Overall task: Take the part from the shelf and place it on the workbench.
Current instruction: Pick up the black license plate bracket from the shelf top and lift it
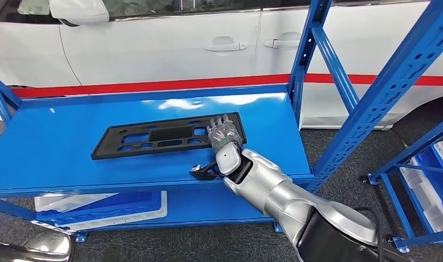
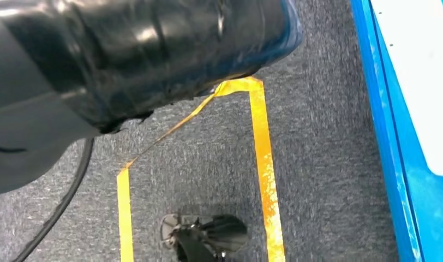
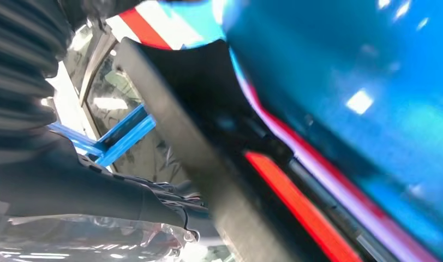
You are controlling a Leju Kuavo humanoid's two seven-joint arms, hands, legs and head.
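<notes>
Head view: right hand (image 1: 223, 136) fingers on part (image 1: 165, 135); grasp unclear; white car (image 1: 170, 43) behind shelf (image 1: 72, 158).

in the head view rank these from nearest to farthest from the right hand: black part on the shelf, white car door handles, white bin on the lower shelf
1. The black part, on the top shelf: the right hand rests on its right end.
2. The white bin, on the lower shelf, down to the hand's left.
3. The door handles on the white car behind the shelf look farthest.
</notes>
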